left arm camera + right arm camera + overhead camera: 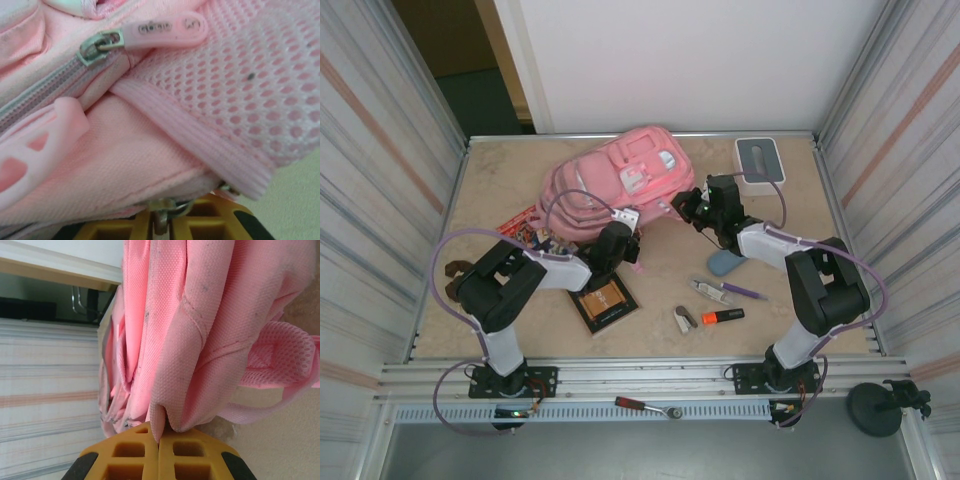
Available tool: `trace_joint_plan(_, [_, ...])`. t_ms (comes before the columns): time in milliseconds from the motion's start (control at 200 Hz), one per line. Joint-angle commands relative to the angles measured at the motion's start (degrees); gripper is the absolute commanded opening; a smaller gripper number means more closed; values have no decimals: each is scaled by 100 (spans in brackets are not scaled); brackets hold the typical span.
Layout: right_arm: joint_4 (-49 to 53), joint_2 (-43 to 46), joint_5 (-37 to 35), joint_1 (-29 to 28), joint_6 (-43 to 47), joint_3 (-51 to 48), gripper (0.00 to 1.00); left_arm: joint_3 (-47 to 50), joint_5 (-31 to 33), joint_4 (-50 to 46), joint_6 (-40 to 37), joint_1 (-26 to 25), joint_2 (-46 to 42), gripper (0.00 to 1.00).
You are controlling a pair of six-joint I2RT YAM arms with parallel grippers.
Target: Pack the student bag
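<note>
We judge this to be the opening step. The student bag [610,180] lies on its side at the back middle of the bench [500,180], and nothing is being put in yet. On the left, our left gripper [162,222] sits against the bag's near edge, clenched on a small metal zip ring [162,214]. On the right, our right gripper [159,436] pinches a fold of the bag's fabric, bracing it. Next, we think, the left must draw the ring along its track while the right holds firm. A marker [723,316] and a pen [742,291] wait on the bench near the right arm.
</note>
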State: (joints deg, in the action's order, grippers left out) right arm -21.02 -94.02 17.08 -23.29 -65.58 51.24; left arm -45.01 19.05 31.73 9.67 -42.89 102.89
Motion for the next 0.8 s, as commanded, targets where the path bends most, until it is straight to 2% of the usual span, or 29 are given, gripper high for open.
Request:
trace_joint_plan(0, [-2,317,276,-26,43,-79,0,-100,3,574,-65,-10,-147,7])
trace_joint_plan(45, [18,317,247,31,84,-133,0,-10,-55,523,-56,29,-243,0])
trace_joint_plan(526, [521,333,300,666,631,-168,0,780,-930,-413,-23,921,-1268,0])
trace_joint_plan(797, [941,76,650,956,1070,164,0,1012,-721,-1080,119,1337,-1646,0])
